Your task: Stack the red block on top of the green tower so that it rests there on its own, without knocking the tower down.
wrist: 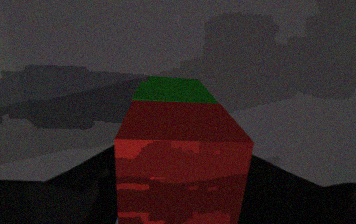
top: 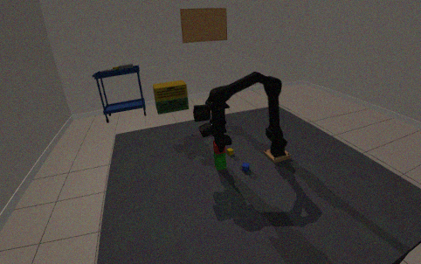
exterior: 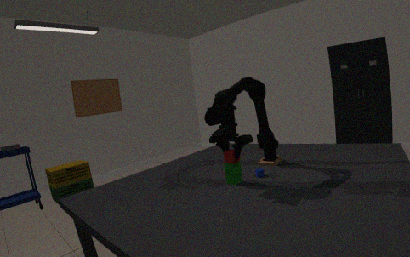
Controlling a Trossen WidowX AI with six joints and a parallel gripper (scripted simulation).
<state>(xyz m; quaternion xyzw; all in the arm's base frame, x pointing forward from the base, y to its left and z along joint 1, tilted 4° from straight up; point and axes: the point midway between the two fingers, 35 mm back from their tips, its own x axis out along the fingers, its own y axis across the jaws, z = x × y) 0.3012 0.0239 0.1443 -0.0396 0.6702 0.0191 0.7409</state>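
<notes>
Red block point(exterior: 229, 156) — clamped in the gripper point(exterior: 230, 152) — sits directly above the green tower point(exterior: 233, 173), apparently touching its top, near the table's point(exterior: 179, 221) middle.

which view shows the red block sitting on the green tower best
The exterior view: from the side, the red block appears to meet the green tower, held by the gripper. The top view shows it small and half hidden by the arm. The wrist view fills with red, with only a green sliver beyond.

Blue cube point(top: 245, 166), yellow cube point(top: 230, 151), cart point(top: 120, 89).
</notes>
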